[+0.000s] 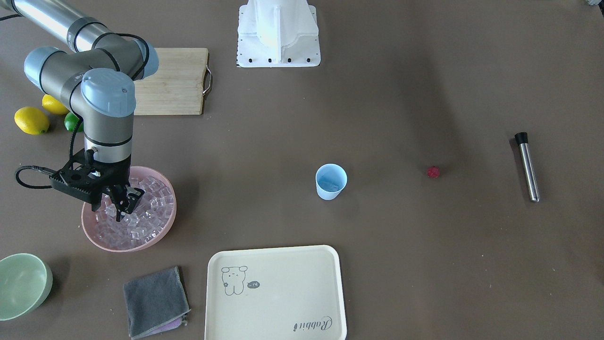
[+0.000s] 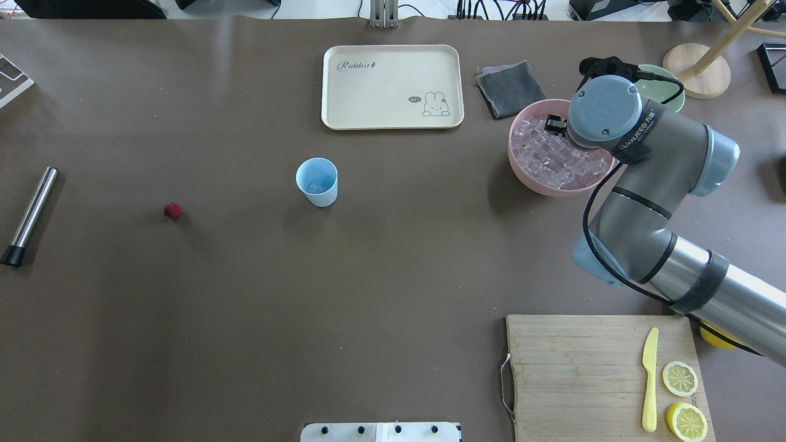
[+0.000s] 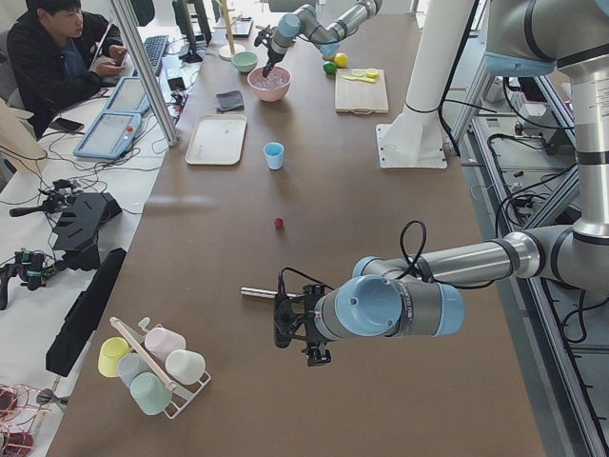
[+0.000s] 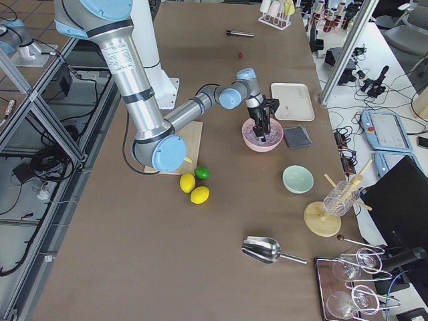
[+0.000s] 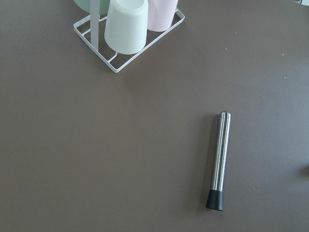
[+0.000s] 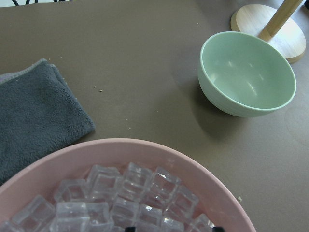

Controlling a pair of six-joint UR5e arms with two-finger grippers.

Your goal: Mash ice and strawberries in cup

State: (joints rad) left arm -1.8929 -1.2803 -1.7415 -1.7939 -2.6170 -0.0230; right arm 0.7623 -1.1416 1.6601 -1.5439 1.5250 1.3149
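You are poising the right gripper (image 1: pixel 125 204), fingers spread, over clear ice cubes (image 1: pixel 151 208) heaped in the round pink bowl (image 1: pixel 173 212), seemingly to fetch one for the light blue plastic cup (image 1: pixel 331 182) well apart; the left gripper is wide open.

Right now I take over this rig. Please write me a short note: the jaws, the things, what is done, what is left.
Right gripper: low over the ice in the pink bowl; the jaws are partly open; cannot tell if they are moving.
Left gripper: above the table near the metal stick; jaws wide open.
Cup: upright mid-table; perhaps one cube inside, unclear.
Strawberry: on the table, apart from the cup.
Done: nothing sure.
Left: ice and strawberry into the cup, then mash.
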